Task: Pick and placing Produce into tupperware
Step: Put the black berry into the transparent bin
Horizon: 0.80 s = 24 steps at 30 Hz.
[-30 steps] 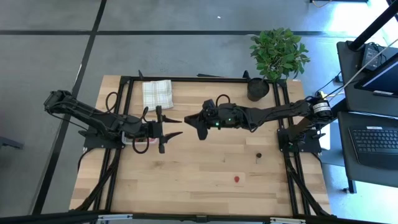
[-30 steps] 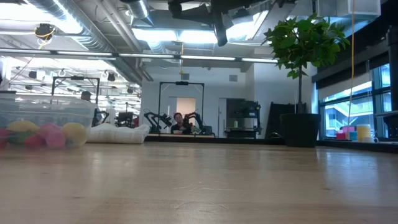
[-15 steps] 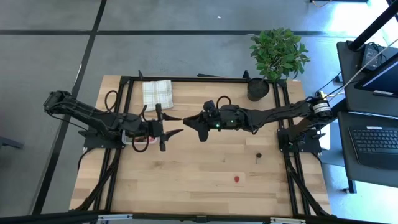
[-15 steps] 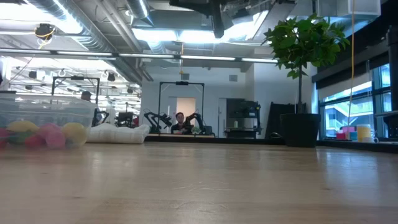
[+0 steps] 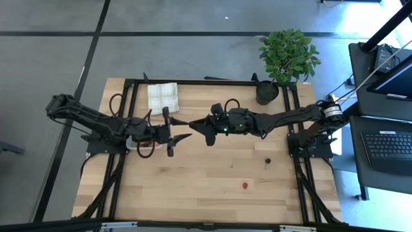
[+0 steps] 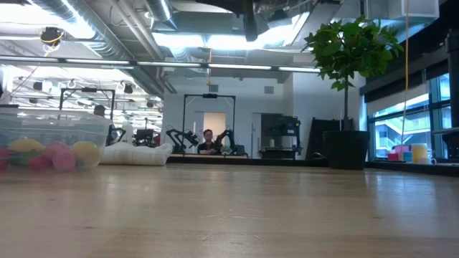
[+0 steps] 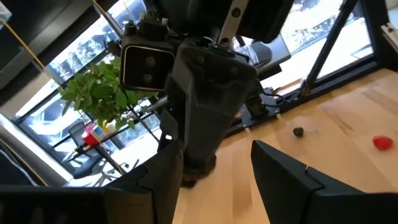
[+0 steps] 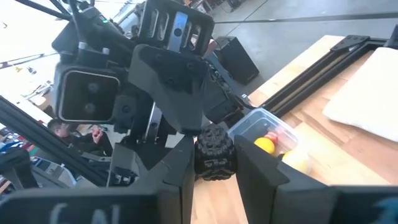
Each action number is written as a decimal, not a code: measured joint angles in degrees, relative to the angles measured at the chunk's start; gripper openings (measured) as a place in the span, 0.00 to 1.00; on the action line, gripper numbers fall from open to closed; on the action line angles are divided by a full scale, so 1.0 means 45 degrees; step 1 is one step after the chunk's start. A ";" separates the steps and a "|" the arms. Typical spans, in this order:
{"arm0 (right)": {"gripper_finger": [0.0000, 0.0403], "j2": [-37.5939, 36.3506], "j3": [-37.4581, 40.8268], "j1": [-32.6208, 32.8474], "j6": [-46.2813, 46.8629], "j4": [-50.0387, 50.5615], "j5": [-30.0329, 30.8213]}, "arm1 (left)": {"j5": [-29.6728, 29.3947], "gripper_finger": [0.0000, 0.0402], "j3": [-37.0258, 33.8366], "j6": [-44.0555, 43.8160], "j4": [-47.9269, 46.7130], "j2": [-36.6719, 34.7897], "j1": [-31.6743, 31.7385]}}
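Above table centre, left gripper (image 5: 177, 131) and right gripper (image 5: 195, 124) meet tip to tip, raised off wood. Left gripper fingers (image 7: 292, 180) spread wide. Right gripper fingers (image 8: 261, 174) clamped on small dark knobbly berry-like piece (image 8: 213, 151), which sits between left fingers. Tupperware (image 5: 143, 145) at table's left, under left arm, holding yellow and pink produce (image 6: 50, 155). Loose on right half of table: dark cherry (image 5: 267, 160), red strawberry (image 5: 245, 186) nearer front edge. Checked cloth (image 5: 162, 96) far left, potted plant (image 5: 283, 59) far right.
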<state>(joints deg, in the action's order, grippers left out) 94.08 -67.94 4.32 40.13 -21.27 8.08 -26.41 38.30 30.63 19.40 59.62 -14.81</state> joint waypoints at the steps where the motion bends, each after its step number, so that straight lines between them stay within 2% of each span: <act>1: 0.24 0.0000 0.0000 0.0000 -0.0002 0.0013 0.0010 | 0.0010 0.45 0.0000 0.0005 0.0217 0.0143 0.0048; 8: 0.24 0.0005 0.0005 -0.0008 -0.0006 0.0137 0.0039 | 0.0087 0.45 0.0009 0.0141 0.1155 0.0807 0.0334; 24: 0.23 -0.0015 -0.0010 0.0284 0.0001 -0.0244 -0.0204 | -0.0496 0.45 -0.0005 0.0330 0.1015 0.0951 0.0720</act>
<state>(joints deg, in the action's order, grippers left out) 94.02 -67.99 5.60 40.13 -22.37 7.16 -28.64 38.28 32.12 23.97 63.90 -11.57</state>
